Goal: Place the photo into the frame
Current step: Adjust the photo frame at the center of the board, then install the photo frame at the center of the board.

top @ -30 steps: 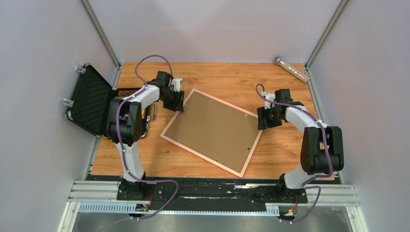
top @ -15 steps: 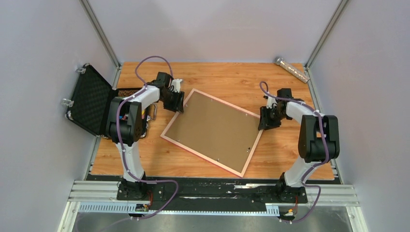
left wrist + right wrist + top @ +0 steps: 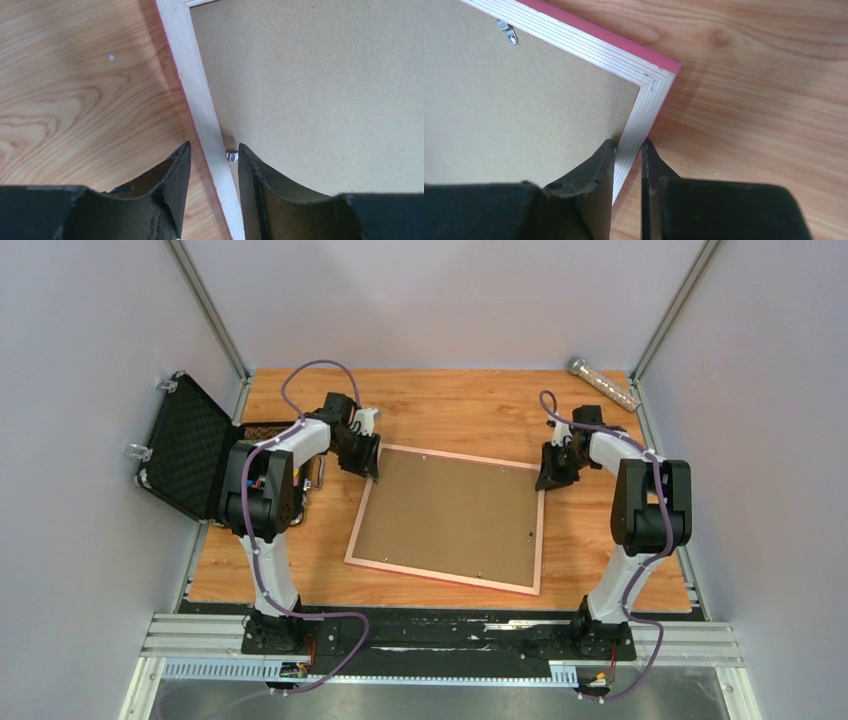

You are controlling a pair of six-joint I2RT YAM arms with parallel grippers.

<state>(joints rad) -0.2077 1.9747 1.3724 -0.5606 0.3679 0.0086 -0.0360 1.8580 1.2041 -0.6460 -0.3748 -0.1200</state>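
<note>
The frame lies face down in the middle of the table, its pale back rails uppermost and a pink edge showing. A plain brown backing board fills it. The photo is hidden. My left gripper is at the frame's far left corner. In the left wrist view its jaws straddle the rail, open, with a gap on the outer side. My right gripper is at the far right corner. The right wrist view shows it shut on the rail just below the corner.
An open black case with foam lining stands at the table's left edge, close behind my left arm. A shiny metal bar lies at the back right corner. Grey walls close in the table on three sides. A small metal clip sits on the backing board.
The frame has turned from a diagonal lie to nearly square with the table. My right gripper moved toward the back with its corner and closed on the rail. The left jaws narrowed.
</note>
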